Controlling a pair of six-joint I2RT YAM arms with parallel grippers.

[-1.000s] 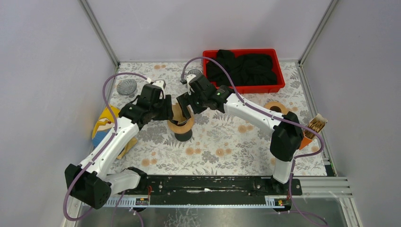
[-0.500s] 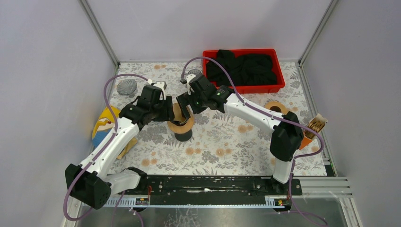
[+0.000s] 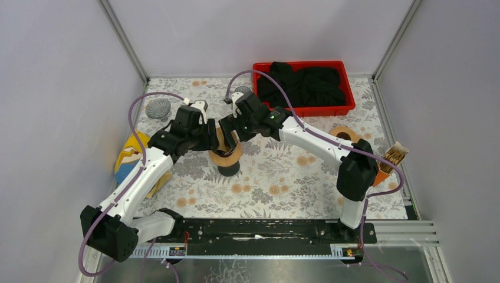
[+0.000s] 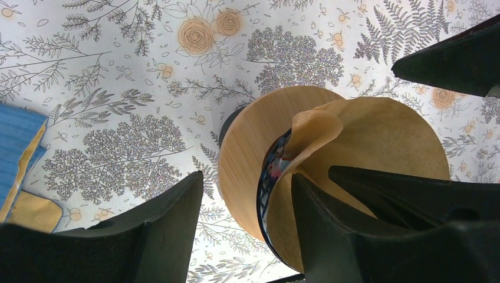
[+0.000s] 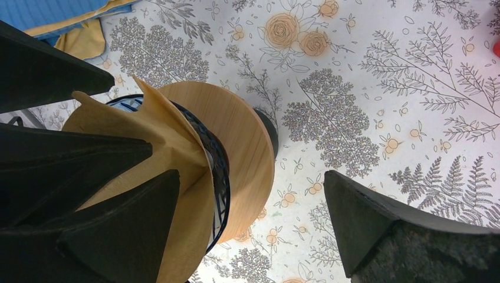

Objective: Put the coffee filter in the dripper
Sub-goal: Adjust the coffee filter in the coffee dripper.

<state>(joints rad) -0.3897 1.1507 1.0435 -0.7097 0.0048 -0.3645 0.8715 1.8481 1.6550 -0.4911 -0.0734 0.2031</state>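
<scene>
Covering most of dripper mesh: coffee filter.

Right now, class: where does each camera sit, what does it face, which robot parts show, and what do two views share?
Top external: above and behind the bases, looking down on the table; left arm and right arm show whole.
Left wrist: on the left arm, facing dripper and filter; its two fingers show.
Right wrist: on the right arm, facing them from the opposite side; its fingers show.
Shared: both wrist views hold dripper and filter.
</scene>
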